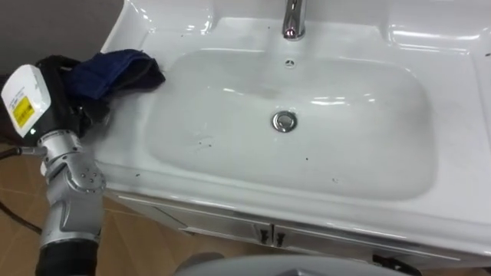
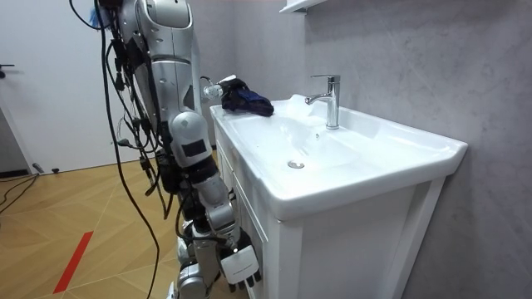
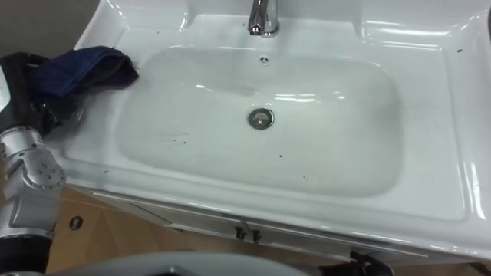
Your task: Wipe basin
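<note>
Dark blue cloth [image 1: 115,70] bunched on the left rim of the basin [image 1: 230,188], near the back corner, outside the bowl. Left hand [image 1: 57,78] right against the cloth, partly under it; clenched or released, impossible to tell. Right hand [image 2: 238,266] hanging low beside the cabinet [image 2: 349,241], state likewise unclear. Tap [image 1: 293,19] and drain [image 1: 285,121] well apart from the cloth

Probably a bathroom: white basin [image 1: 345,146] with chrome tap [image 1: 292,19] on a vanity cabinet [image 2: 357,249].
</note>
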Tool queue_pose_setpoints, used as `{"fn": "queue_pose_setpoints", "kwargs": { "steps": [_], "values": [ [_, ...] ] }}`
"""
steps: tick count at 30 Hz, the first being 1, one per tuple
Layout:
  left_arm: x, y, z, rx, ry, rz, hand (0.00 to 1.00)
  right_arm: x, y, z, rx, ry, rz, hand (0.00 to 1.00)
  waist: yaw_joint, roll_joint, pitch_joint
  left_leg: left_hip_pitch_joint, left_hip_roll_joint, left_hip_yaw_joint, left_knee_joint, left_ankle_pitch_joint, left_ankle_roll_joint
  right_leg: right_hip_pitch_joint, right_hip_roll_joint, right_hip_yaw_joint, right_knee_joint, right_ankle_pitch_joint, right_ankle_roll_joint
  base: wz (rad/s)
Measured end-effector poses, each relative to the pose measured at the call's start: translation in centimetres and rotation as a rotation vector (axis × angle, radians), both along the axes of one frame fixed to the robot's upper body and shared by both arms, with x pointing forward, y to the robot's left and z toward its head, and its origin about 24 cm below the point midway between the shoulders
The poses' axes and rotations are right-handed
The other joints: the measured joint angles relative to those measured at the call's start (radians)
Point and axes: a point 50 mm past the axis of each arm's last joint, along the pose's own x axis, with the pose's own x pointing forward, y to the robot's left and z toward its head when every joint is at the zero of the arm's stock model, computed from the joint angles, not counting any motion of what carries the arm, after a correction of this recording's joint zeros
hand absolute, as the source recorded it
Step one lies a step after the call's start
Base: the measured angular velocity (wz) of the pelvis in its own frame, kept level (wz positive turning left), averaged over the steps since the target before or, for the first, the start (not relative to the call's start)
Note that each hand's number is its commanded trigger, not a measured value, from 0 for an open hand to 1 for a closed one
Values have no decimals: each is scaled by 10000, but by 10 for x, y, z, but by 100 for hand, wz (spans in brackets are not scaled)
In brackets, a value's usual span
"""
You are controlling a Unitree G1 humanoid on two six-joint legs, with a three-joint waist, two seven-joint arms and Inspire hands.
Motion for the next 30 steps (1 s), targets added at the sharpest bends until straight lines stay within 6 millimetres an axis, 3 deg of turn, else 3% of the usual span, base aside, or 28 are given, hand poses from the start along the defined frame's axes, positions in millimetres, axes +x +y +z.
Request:
{"fn": "queue_pose_setpoints", "kwargs": {
  "steps": [15, 24, 27, 30],
  "values": [
    [-5, 2, -16, -337, 679, 214, 0, 1, -8, 3, -262, 55, 107, 0, -320, 256, -77, 84, -49, 1, -29, -19, 32, 95, -29, 40, 36, -2, 44, 0],
    [-4, 0, -14, -270, 555, 89, 0, 1, -6, 2, -199, 27, 58, 0, -258, 190, -50, 82, -48, 4, -11, -19, 33, 61, -35, 39, 15, -8, 50, 0],
    [0, -1, -3, -223, 161, -55, 0, 1, -3, 1, -113, 19, 48, 0, -230, 71, -5, 76, -48, -1, -12, -18, 33, 53, -32, 39, 7, -8, 51, 0],
    [3, -2, 12, -26, -499, -124, 0, 1, 1, 0, 5, 17, 35, 0, -221, -53, -23, 73, -55, 5, -16, -19, 33, 53, -37, 53, 8, -8, 52, 0]
  ]
}}
